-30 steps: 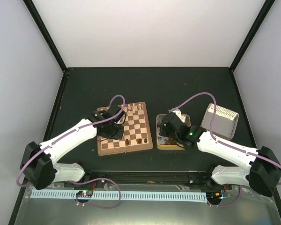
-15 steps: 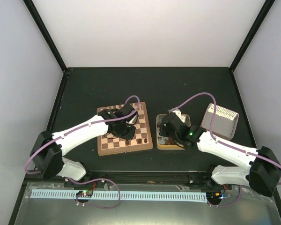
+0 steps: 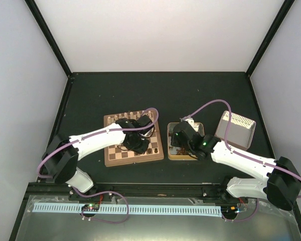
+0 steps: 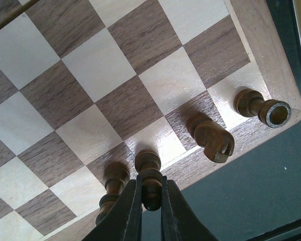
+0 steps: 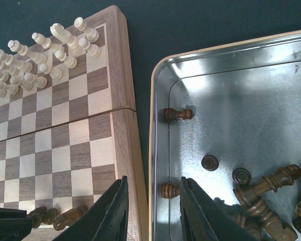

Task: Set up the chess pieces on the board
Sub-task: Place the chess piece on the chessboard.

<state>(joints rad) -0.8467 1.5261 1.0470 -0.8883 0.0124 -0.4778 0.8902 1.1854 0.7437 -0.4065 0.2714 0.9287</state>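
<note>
My left gripper (image 4: 150,187) is shut on a dark brown chess piece (image 4: 149,168), held upright over a near-edge square of the board (image 4: 100,65). On the same row stand another dark piece (image 4: 114,176), a knight (image 4: 210,139) and a rook (image 4: 263,108). From above, the left gripper (image 3: 140,145) is at the near right part of the board (image 3: 113,154). My right gripper (image 5: 154,187) is open, straddling the left rim of the metal tin (image 5: 158,90). A small dark piece (image 5: 170,190) lies in the tin between its fingers, untouched.
Cream chessmen (image 5: 40,65) fill the board's far rows. Several loose dark pieces (image 5: 263,193) lie in the tin's near right part, and a pawn (image 5: 178,114) lies by its left wall. The tin's lid (image 3: 235,129) rests tilted at the right.
My left arm has swept rightward along the board's near edge with the dark piece in its jaws. The right arm has stayed over the tin.
</note>
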